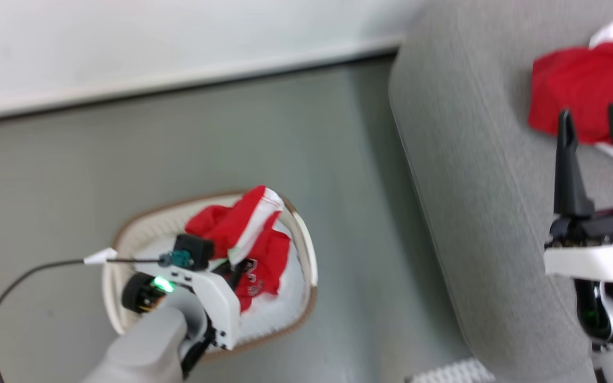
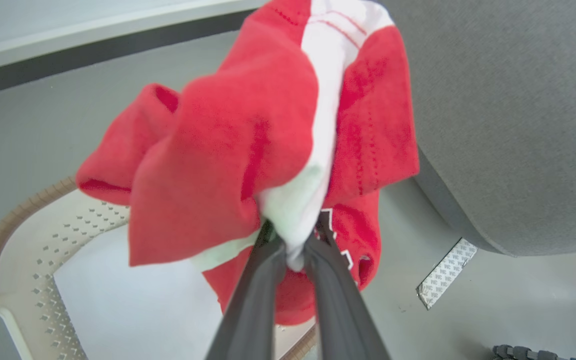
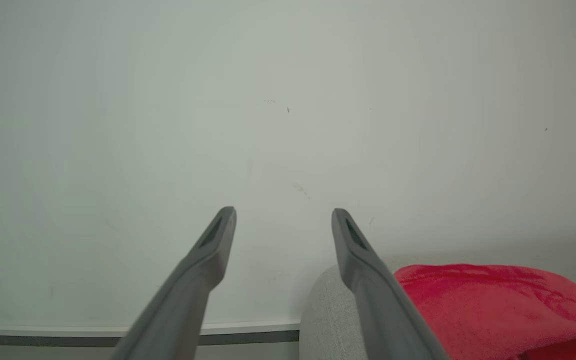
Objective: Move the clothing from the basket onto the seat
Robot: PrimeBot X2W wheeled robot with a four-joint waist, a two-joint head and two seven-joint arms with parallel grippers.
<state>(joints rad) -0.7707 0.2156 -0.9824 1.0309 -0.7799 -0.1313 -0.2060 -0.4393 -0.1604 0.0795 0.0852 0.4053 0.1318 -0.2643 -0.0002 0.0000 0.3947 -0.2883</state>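
Partly, clothing point(image 2: 228, 165) hides left fingers point(image 2: 254, 300).

A soft red fabric garment with a white band point(image 1: 242, 229) hangs bunched over the oval cream-white perforated plastic basket with a brown rim point(image 1: 306, 255), pinched at its white trim by the left hand point(image 2: 293, 245). A second red garment point(image 1: 583, 85) lies crumpled on the large grey woven-fabric seat point(image 1: 471, 186) near the basket.

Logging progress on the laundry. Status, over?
Left gripper shut on red garment, held over basket. Right gripper open above seat. Second red garment already on seat. Open floor between basket and seat.
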